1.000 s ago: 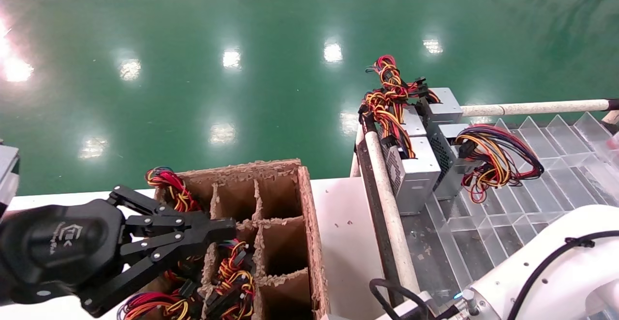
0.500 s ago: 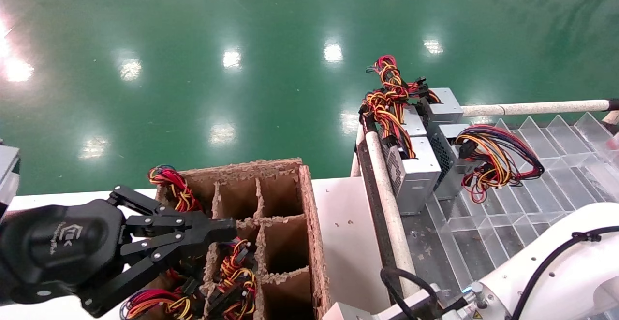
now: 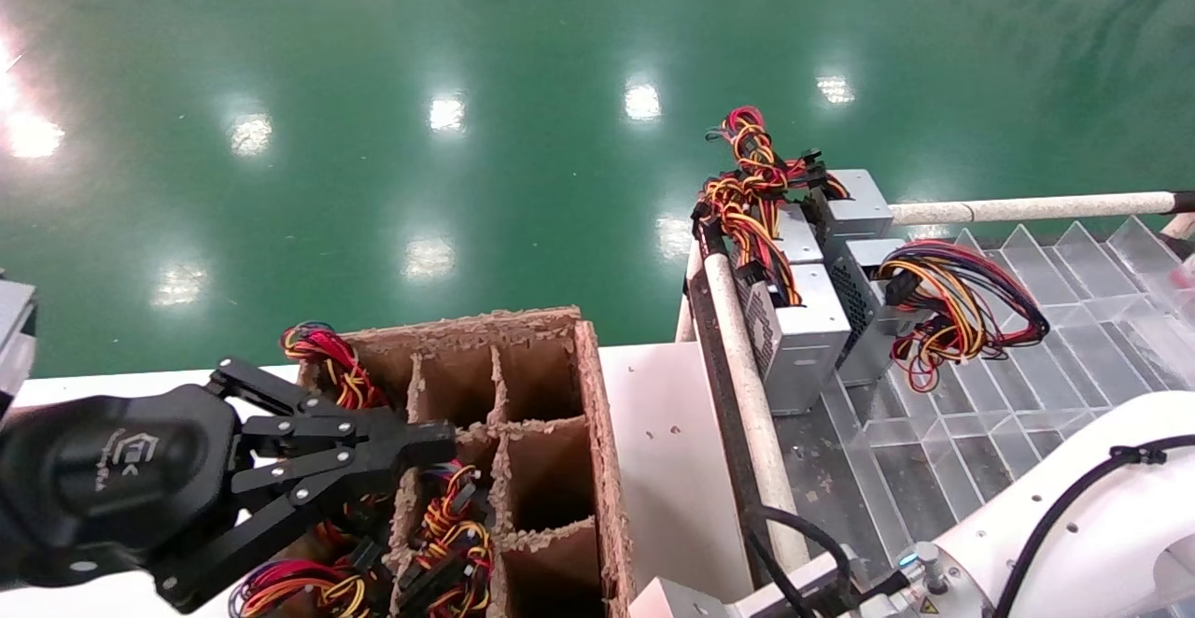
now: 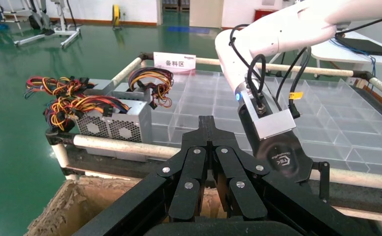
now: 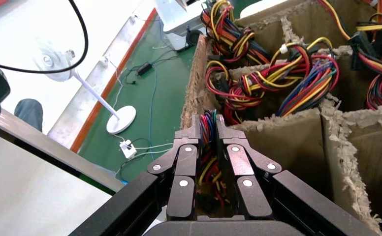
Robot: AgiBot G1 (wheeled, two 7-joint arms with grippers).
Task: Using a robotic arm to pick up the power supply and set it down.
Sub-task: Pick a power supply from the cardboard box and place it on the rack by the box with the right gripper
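The white robotic arm had its gripper down in the brown cardboard carton, probably to reach the wires. Whether the black right gripper had its jaws pinching them, I could not tell. The left gripper idled over the carton with jaws pressed together. The silver-grey metal power supply stood beside the padded rail.

The left tool sits low on the robot's left side, pointing right, with its black linked fingers pressed together into a tip. The right arm is tucked into the lower right corner, white tube with a black cable, and its tool has fingers nearly touching, just a slim gap.
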